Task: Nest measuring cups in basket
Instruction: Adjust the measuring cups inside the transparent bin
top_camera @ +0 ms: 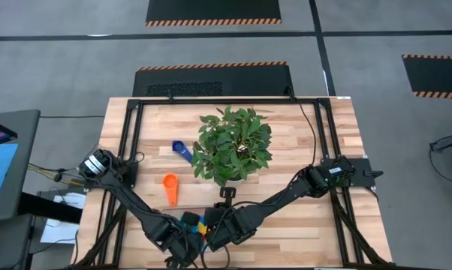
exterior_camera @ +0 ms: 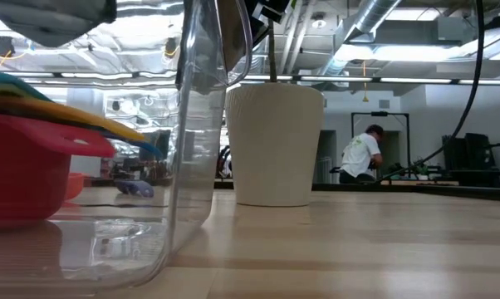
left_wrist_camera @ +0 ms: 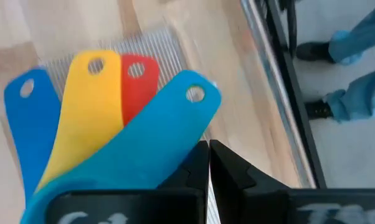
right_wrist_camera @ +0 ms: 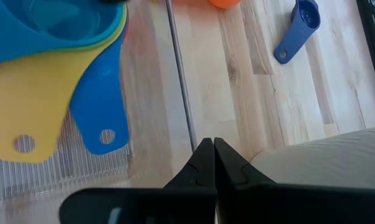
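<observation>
Both arms are bent in over the near edge of the desk (top_camera: 301,124), their heads close together. The left gripper (left_wrist_camera: 208,163) has its jaws pressed shut on nothing, poised just over the fanned handles of the nested cups (left_wrist_camera: 106,124): light blue on top, then yellow, red and blue. The right gripper (right_wrist_camera: 213,158) is likewise closed and empty, hanging beside the clear wall of the basket (right_wrist_camera: 178,87), with the stack inside that wall.

Two cups lie loose outside it on the wood. The orange cup (top_camera: 170,186) sits just beyond the basket, and the dark blue cup (top_camera: 182,150) lies farther back, close against the leaves of the potted plant (top_camera: 232,144). That plant fills the middle of the desk, its pale ribbed pot (exterior_camera: 273,143) standing right behind the basket's corner. Far off in the room a person (exterior_camera: 362,154) in a white top stands at another bench.
</observation>
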`<control>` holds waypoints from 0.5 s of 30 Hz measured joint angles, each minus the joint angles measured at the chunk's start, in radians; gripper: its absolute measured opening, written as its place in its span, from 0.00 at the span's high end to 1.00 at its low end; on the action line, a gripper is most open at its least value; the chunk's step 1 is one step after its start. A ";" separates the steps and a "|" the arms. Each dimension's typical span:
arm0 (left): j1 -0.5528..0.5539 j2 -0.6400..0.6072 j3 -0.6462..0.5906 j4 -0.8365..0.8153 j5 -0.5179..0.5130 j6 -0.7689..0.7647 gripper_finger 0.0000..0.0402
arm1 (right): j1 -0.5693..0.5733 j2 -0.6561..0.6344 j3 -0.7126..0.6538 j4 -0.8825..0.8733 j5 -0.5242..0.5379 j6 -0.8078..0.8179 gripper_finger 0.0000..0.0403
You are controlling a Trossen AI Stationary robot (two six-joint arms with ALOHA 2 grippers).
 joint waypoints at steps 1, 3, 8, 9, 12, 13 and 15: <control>0.004 0.000 0.000 0.009 -0.002 0.002 1.00 | 0.000 0.000 0.000 0.000 0.000 0.000 0.99; 0.013 0.000 0.000 0.022 -0.005 0.002 1.00 | 0.000 0.000 0.000 0.000 0.000 0.000 0.99; 0.024 0.000 0.000 0.024 -0.040 0.005 1.00 | -0.001 0.000 0.000 -0.003 -0.003 0.000 0.99; 0.023 0.000 0.000 0.024 -0.050 0.005 1.00 | -0.001 0.000 0.000 -0.003 -0.003 0.000 0.99; 0.023 0.000 0.000 0.025 -0.062 0.003 1.00 | -0.001 0.000 0.000 -0.003 -0.003 0.000 0.99; 0.023 0.000 0.000 0.025 -0.071 -0.002 1.00 | -0.001 0.000 0.000 -0.003 -0.003 0.000 0.99; 0.023 0.000 0.000 0.026 -0.087 -0.008 1.00 | -0.001 0.000 0.000 -0.004 -0.004 0.000 0.99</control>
